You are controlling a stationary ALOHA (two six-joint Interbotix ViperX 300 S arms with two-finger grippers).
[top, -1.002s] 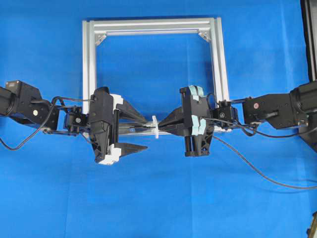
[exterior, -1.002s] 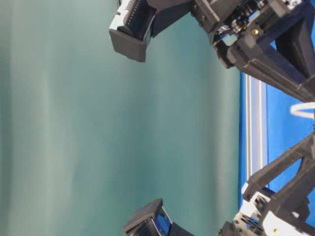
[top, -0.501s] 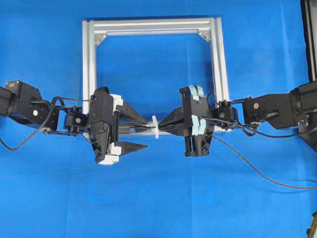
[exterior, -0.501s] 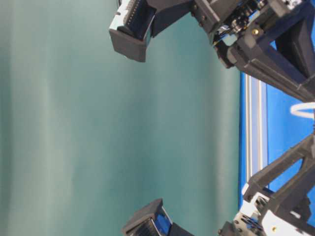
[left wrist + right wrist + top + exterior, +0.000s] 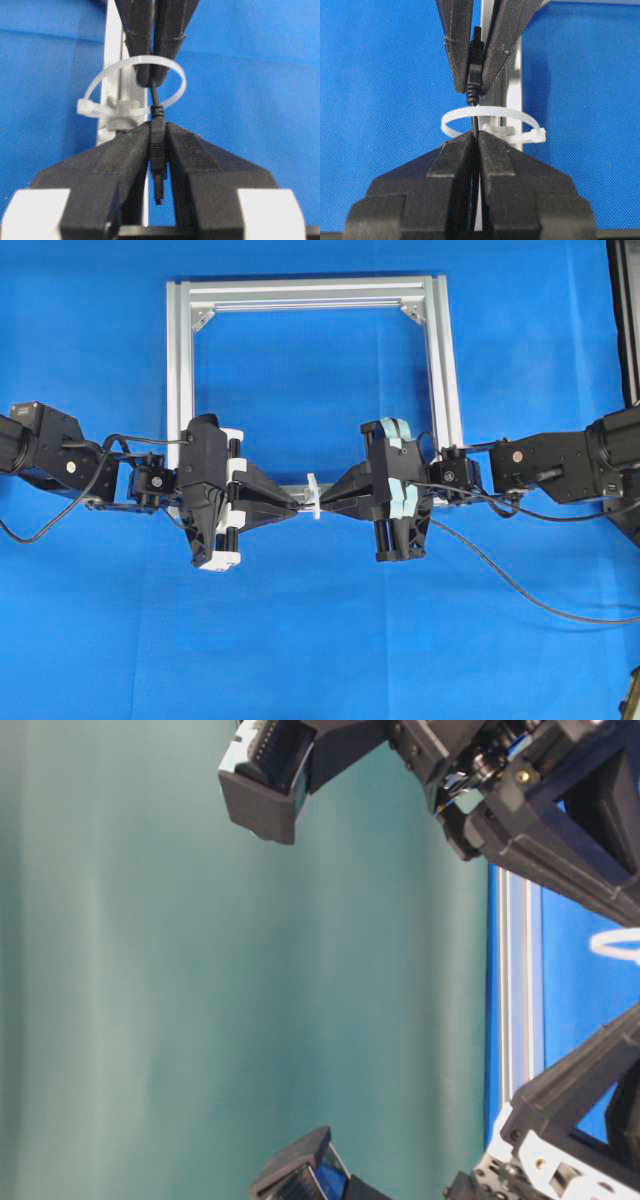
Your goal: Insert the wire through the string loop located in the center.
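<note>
The table (image 5: 320, 660) is showing a plain bright blue cover. The frame (image 5: 312, 292) is gleaming silver. The string loop (image 5: 134, 90) is looking white, and the wire (image 5: 475, 75) black. The left gripper (image 5: 159, 132) is showing black with white patches, the right gripper (image 5: 475, 142) black with pale teal pads. The backdrop (image 5: 200, 970) is appearing teal-green.

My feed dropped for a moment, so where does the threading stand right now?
Done: the wire already runs through the string loop, with its plug on the left side. In hand: the left pincer is shut on the plug, while the right pincer grips the wire on the other side of the loop. Left: the right pincer has not let go, and the left would likely draw more wire through.
</note>
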